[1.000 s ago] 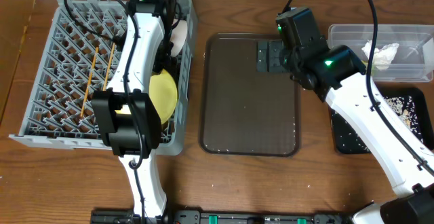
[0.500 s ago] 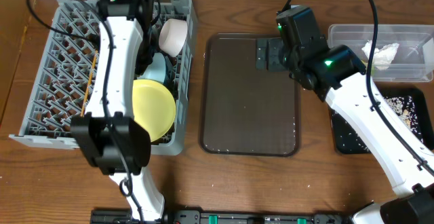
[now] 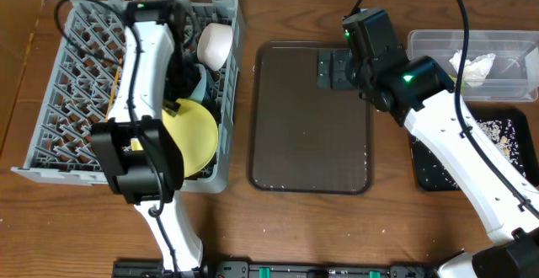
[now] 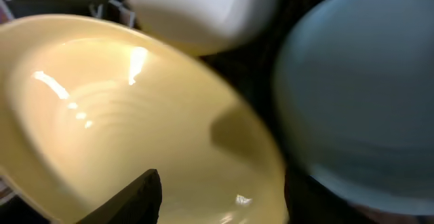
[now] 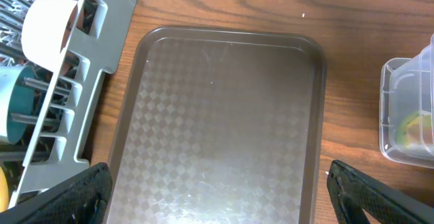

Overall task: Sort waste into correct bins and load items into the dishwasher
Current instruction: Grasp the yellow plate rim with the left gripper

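The yellow plate (image 3: 196,135) lies nearly flat in the grey dishwasher rack (image 3: 50,101), beside the light blue bowl (image 3: 196,80) and the pinkish-white bowl (image 3: 216,44). Wooden chopsticks (image 3: 112,101) lie on the pegs further left. My left gripper (image 3: 184,38) hovers over these dishes, open. In the left wrist view its dark fingertips (image 4: 139,197) stand apart just above the plate (image 4: 122,115), with nothing gripped between them. My right gripper (image 3: 334,69) hangs open over the brown tray (image 5: 224,115). The clear tub (image 3: 514,42) holds the white tissue (image 3: 473,66), and the yellow-green wrapper (image 5: 413,125) shows through its wall.
A black tray (image 3: 421,160) with pale rice scraps (image 3: 497,139) sits at the right, partly under my right arm. The rack's near wall (image 5: 88,68) borders the brown tray's left side. Bare wooden table runs along the front edge.
My left arm swung left across the rack, uncovering the yellow plate, and its jaws spread apart. The right arm stayed still.
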Motion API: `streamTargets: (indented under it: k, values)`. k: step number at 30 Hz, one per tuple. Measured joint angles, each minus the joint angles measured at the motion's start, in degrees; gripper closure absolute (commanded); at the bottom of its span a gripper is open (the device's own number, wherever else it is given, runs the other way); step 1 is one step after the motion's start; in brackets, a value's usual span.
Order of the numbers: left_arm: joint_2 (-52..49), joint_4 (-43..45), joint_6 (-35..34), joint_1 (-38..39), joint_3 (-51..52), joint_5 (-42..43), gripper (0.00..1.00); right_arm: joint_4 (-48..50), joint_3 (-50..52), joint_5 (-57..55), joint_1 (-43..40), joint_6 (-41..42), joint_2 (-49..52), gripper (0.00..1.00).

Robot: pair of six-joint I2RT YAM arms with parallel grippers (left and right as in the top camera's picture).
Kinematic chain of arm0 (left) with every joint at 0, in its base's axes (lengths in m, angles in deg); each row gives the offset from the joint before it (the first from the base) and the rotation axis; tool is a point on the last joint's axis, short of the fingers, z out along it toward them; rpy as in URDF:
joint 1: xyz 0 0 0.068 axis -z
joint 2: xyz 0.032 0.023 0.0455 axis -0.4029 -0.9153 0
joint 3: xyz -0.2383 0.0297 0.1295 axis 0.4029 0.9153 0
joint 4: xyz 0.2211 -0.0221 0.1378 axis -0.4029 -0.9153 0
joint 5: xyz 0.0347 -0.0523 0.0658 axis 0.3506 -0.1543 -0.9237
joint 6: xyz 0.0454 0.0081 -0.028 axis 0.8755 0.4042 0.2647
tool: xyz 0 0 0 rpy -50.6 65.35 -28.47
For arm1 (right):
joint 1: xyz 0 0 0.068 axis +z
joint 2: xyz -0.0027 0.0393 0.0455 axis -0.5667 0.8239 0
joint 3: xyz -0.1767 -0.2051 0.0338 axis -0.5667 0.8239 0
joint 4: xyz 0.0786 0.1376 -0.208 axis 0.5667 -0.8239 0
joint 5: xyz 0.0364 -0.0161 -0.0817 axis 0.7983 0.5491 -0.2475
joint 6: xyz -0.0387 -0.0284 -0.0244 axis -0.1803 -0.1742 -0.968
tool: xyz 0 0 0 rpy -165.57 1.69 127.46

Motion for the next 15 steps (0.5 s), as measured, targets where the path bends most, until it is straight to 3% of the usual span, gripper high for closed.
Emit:
streamTargets:
  k: [3,10,15]
  values:
    - [3.06,-0.55,5.35,-3.87,0.04,2.54,0.35,0.04,0.02,0.02,0.00,0.00,0.00,0.01]
    - [20.76,-5.46,19.85,-16.96,0.15,5.25,0.35,-0.33,0.02,0.68,0.02,0.00,0.00,0.01]
    - [24.20,-4.48,33.20,-28.57,7.50,16.20,0.38,0.28,0.09,1.22,0.04,0.00,0.00,0.01]
